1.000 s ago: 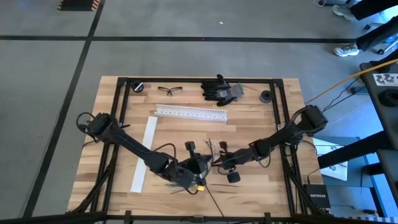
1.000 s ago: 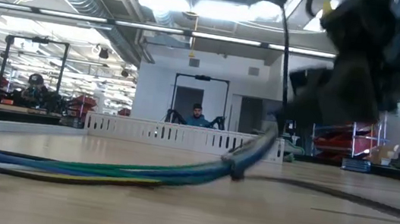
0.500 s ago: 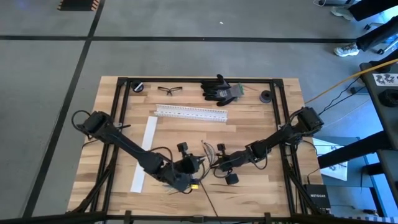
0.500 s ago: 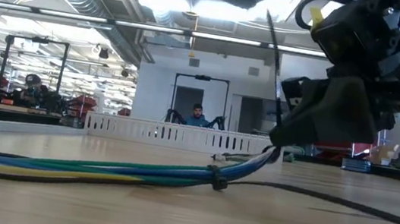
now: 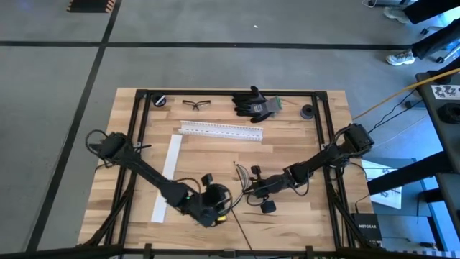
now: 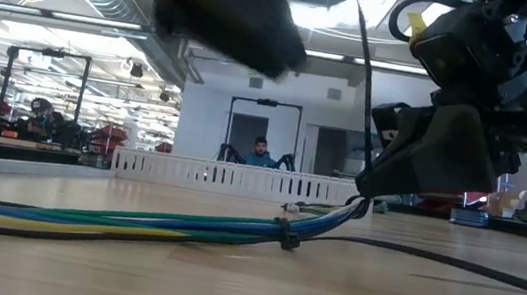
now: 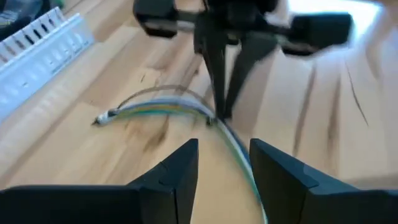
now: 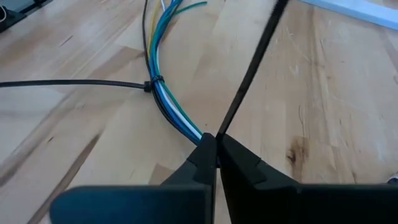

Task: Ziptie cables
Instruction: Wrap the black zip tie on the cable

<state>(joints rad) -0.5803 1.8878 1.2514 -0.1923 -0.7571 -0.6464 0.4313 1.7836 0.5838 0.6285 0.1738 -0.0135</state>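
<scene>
My right end effector [image 8: 214, 149] was clamped on the zip tie at the cables [image 8: 163, 93] near the table's [image 5: 302, 137] centre. My left end effector [image 7: 224, 165], parted and empty, sat at eight o'clock from them. Best hold the bundle steady before cinching the tie [image 8: 74, 83].

Both dark arms reach inward low over the lower middle of the frame, the left hand [image 5: 213, 210] at lower centre with its fingers [image 7: 176, 171] parted on nothing, the right hand [image 5: 251, 188] just right of centre, its fingers [image 8: 214, 152] pressed tightly together, facing the left.
</scene>
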